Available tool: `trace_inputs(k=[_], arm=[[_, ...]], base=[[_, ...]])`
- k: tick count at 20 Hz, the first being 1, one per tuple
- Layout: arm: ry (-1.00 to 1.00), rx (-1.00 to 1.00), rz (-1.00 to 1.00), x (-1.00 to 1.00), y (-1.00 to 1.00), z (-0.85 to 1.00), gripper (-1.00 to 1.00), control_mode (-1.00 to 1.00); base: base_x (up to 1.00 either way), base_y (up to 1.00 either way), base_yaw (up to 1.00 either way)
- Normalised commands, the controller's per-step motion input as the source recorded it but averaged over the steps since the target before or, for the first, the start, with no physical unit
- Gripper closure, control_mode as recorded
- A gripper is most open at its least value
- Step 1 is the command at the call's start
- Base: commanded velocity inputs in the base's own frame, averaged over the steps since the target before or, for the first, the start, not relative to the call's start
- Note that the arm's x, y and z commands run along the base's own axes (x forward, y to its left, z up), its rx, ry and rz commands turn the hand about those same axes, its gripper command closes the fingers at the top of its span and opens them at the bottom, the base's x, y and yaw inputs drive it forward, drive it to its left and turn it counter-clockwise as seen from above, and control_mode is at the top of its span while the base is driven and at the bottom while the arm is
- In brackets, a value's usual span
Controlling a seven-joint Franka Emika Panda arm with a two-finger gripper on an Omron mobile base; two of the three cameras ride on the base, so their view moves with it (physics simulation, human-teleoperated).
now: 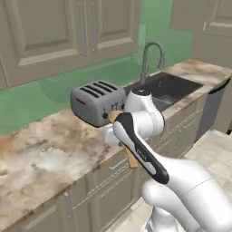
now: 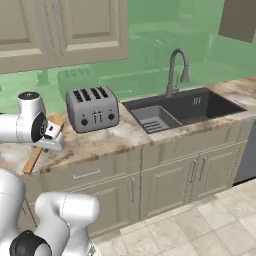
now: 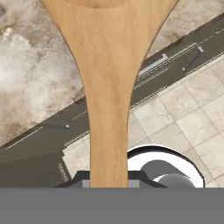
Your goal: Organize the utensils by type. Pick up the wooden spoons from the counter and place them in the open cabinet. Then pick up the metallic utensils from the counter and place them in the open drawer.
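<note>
My gripper (image 3: 109, 181) is shut on a large orange-tan wooden spoon (image 3: 108, 78). In the hand view the spoon's handle runs up from between the jaws and widens into the bowl at the top edge. The spoon (image 1: 131, 158) hangs above the front edge of the marbled counter (image 1: 45, 154), just in front of the toaster. In the right base view the spoon (image 2: 34, 159) slants down to the left from my gripper (image 2: 50, 137), over the counter (image 2: 100, 137). The metallic utensils, the open cabinet and the open drawer are out of view.
A grey toaster (image 1: 97, 102) stands on the counter right behind the hand. A dark sink (image 2: 185, 107) with a curved faucet (image 2: 176, 67) lies to the right. Shut upper cabinets (image 1: 68, 31) hang above. Drawer fronts (image 3: 52, 131) and tiled floor lie below.
</note>
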Motion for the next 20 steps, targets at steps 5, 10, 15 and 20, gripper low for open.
trace_inputs(k=[5,10,15,20], arm=[[0.00,0.00,0.00,0.00,0.00,0.00,1.00,1.00],[0.00,0.00,0.00,0.00,0.00,0.00,1.00,1.00],[0.00,0.00,0.00,0.00,0.00,0.00,1.00,1.00],[0.00,0.00,0.00,0.00,0.00,0.00,1.00,1.00]], base=[[0.00,-0.06,-0.93],[0.00,-0.11,-0.92],[0.15,-0.11,-0.84],[0.27,-0.02,-0.66]])
